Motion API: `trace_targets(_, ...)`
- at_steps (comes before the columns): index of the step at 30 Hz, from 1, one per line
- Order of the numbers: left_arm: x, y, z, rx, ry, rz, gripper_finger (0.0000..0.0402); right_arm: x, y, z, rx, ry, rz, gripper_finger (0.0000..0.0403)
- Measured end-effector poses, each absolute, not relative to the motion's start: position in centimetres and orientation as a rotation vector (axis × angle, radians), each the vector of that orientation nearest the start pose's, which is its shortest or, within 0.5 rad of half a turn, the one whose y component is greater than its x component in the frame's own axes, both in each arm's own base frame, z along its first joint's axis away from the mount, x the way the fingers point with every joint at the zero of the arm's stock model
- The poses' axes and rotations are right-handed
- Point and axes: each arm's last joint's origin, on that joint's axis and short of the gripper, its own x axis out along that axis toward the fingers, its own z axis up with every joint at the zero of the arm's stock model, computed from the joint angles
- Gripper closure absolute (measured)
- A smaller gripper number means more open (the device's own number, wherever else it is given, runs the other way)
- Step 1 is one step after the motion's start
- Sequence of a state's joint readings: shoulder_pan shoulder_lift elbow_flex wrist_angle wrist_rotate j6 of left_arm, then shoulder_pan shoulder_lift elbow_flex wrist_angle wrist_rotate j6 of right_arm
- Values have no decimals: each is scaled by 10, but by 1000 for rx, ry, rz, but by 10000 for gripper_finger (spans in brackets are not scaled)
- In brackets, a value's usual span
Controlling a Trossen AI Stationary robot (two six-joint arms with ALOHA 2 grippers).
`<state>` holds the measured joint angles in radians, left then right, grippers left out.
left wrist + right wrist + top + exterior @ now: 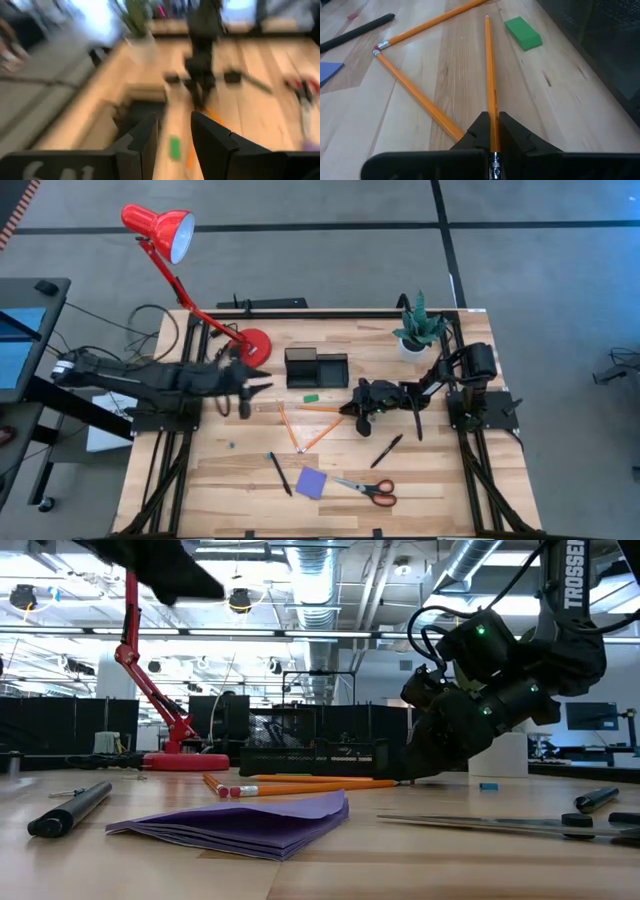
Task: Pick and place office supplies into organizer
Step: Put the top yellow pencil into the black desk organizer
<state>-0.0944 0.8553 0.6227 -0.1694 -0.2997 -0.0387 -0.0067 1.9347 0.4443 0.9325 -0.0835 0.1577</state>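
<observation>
Pencil [491, 85] handling looks easy here: it is likely light, stiff and thin, with a smooth painted shaft that could swivel or slide between the pads if pinched too far from its middle. The right gripper [492, 131] is clamping it near the eraser end, so most of the shaft is sticking out ahead of the fingers; the long free end may droop or swing, and a hold nearer the middle would probably steady it more. The pencil is orange, with a metal band showing just behind the fingers, and its tip is pointing forward toward the green eraser [523, 33], which is lying just ahead and to one side. Two more orange pencils [415, 95] are lying beside the gripper on the counter [445, 65], meeting at their eraser ends. The black organizer [316, 368] is sitting just beyond the eraser, near the gripped pencil's tip. The left gripper [262, 383] is hovering on the organizer's far side, fingers parted and holding nothing.
</observation>
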Motion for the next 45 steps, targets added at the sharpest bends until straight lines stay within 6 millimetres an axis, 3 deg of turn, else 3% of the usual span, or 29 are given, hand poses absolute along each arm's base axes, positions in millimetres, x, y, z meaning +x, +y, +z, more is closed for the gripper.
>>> trace_targets(3,205,-9,247,3,483,124,292,276,1,60,180,562,37,393)
trace_targets(14,254,-5,185,-47,609,132,291,276,1,60,162,560,55,393)
trace_targets(18,268,-6,160,-83,653,92,273,276,1,60,160,558,56,392)
trace_targets(26,277,-6,137,-87,697,129,223,276,1,61,159,548,59,392)
trace_targets(35,278,-5,107,-106,810,180,223,276,1,61,159,545,59,392)
trace_targets(45,286,-5,93,-149,781,215,223,276,1,61,159,545,60,392)
